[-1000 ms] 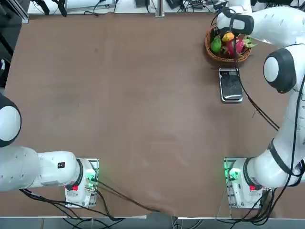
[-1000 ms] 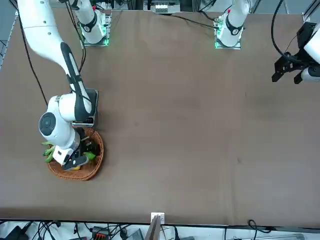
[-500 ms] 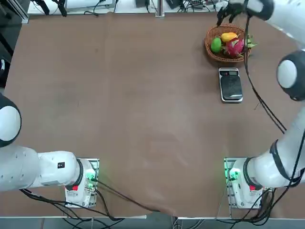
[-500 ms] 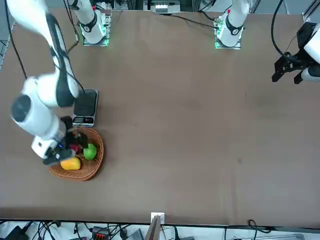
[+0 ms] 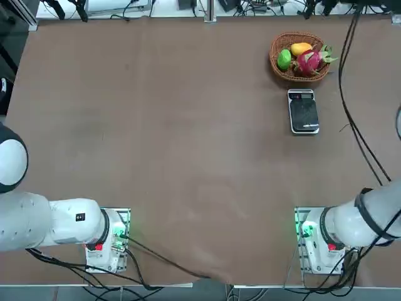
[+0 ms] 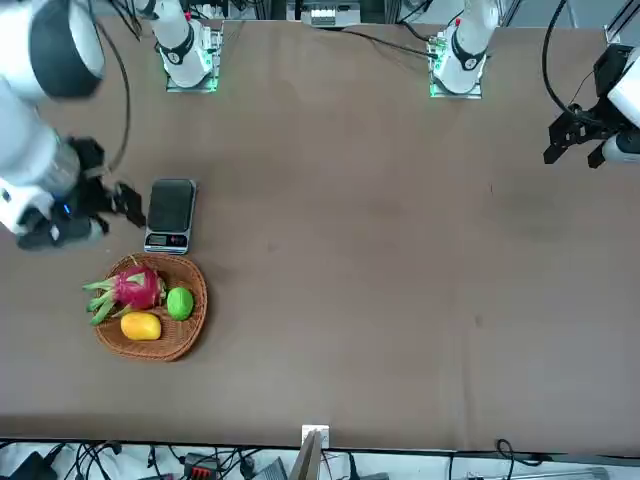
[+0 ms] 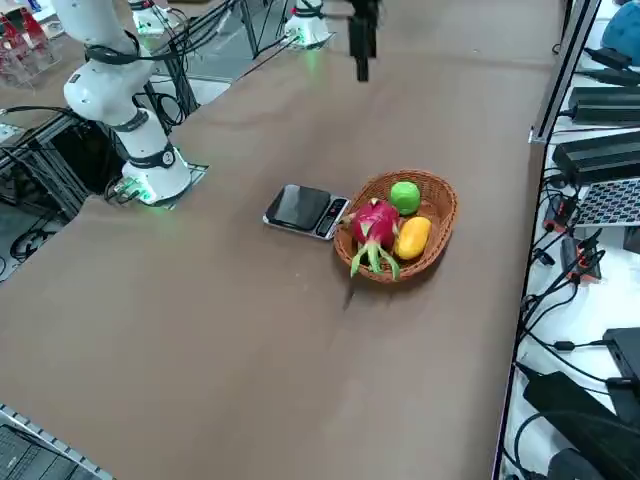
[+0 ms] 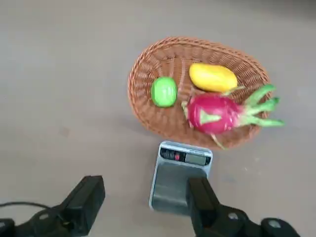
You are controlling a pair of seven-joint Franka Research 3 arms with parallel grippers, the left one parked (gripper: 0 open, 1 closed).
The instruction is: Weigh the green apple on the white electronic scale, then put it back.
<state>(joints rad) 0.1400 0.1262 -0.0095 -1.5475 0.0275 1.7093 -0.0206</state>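
The wrist view shows the right gripper (image 8: 143,207) spread wide and empty, above the white electronic scale (image 8: 180,178). In the top view the gripper is cut off, while the green apple (image 5: 284,59) sits in its basket (image 5: 276,68).

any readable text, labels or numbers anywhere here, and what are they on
None can be read.
white electronic scale: its display panel carries a red mark and dark markings, too blurred to read.
green apple and the basket: no label visible.
right claw: open, high above the scale, no marking visible.
Arm bases: small stickers, too small to read.
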